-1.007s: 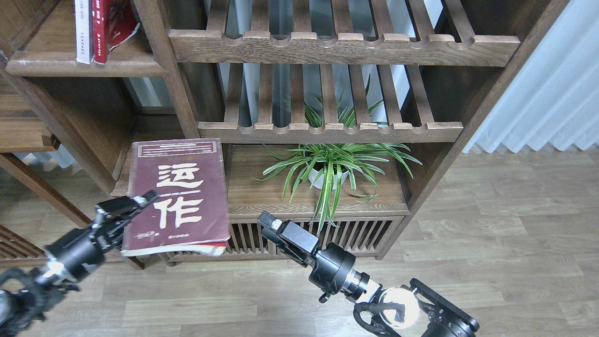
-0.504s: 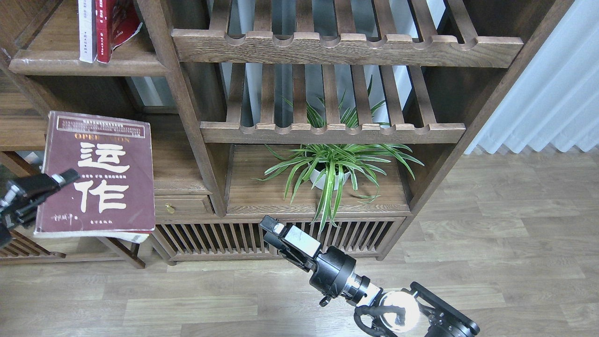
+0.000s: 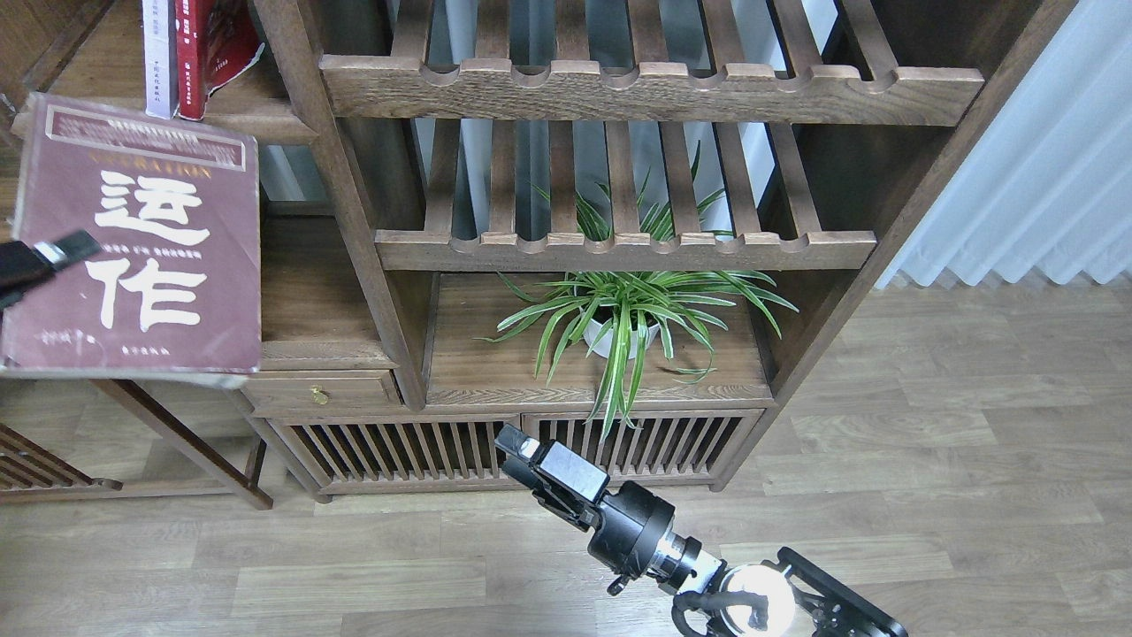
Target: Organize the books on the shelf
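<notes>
My left gripper (image 3: 81, 244) comes in at the far left edge and is shut on the dark maroon book (image 3: 146, 239) with large white characters. It holds the book flat, cover up, in the air in front of the left bay, just below the shelf (image 3: 285, 131). The white book (image 3: 159, 55) and the red book (image 3: 205, 51) stand upright on that shelf at the top left, the red one leaning slightly. My right gripper (image 3: 513, 442) hangs low in front of the cabinet, empty; its fingers cannot be told apart.
Two slatted racks (image 3: 619, 88) with notched rails fill the middle bay. A potted spider plant (image 3: 623, 323) stands on the board below them. A low cabinet with slatted doors (image 3: 398, 451) and a small drawer (image 3: 323, 389) sits beneath. A white curtain (image 3: 1044, 177) hangs at the right.
My left gripper has lifted the maroon book up and to the left, from low in front of the cabinet to just under the shelf. The right arm has barely moved.
</notes>
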Controlling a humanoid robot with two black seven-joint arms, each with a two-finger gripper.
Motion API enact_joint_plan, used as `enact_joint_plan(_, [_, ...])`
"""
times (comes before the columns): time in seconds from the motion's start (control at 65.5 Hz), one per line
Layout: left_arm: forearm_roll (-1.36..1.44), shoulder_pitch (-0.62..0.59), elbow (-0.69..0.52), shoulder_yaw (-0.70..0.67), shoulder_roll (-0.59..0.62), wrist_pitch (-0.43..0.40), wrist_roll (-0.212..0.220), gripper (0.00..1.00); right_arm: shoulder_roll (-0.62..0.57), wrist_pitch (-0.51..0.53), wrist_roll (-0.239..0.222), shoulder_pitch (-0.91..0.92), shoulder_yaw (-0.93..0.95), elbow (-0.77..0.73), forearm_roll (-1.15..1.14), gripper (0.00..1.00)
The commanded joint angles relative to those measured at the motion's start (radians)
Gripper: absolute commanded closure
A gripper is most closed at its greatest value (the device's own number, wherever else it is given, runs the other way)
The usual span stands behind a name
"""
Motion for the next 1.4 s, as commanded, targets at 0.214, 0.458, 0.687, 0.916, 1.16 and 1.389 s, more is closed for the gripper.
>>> enact_joint_plan(0.214, [0.023, -0.003, 0.001, -0.114, 0.071, 0.000, 0.012, 0.92, 0.000, 0.000, -0.001, -0.005, 0.005, -0.004, -0.002, 0.00])
enact_joint_plan(0.458, [0.069, -0.011, 0.019, -0.197, 0.097, 0.000, 0.015, 0.92, 0.000, 0.000, -0.001, -0.003, 0.006, -0.007, -0.002, 0.00])
enact_joint_plan(0.687, [0.109, -0.116, 0.088, -0.186, 0.132, 0.000, 0.038, 0.91, 0.000, 0.000, -0.001, -0.003, 0.003, -0.007, -0.002, 0.00])
enact_joint_plan(0.916, [0.296, -0.434, 0.223, -0.045, 0.092, 0.000, 0.057, 0.88, 0.000, 0.000, -0.002, -0.001, 0.000, -0.007, -0.005, 0.00])
enact_joint_plan(1.16, [0.403, -0.727, 0.361, 0.149, 0.033, 0.000, 0.080, 0.90, 0.000, 0.000, -0.002, -0.001, 0.003, -0.001, -0.012, 0.00])
enact_joint_plan(1.389, [0.541, -1.025, 0.499, 0.317, -0.069, 0.000, 0.081, 0.90, 0.000, 0.000, -0.002, 0.000, 0.006, 0.004, -0.014, 0.00])
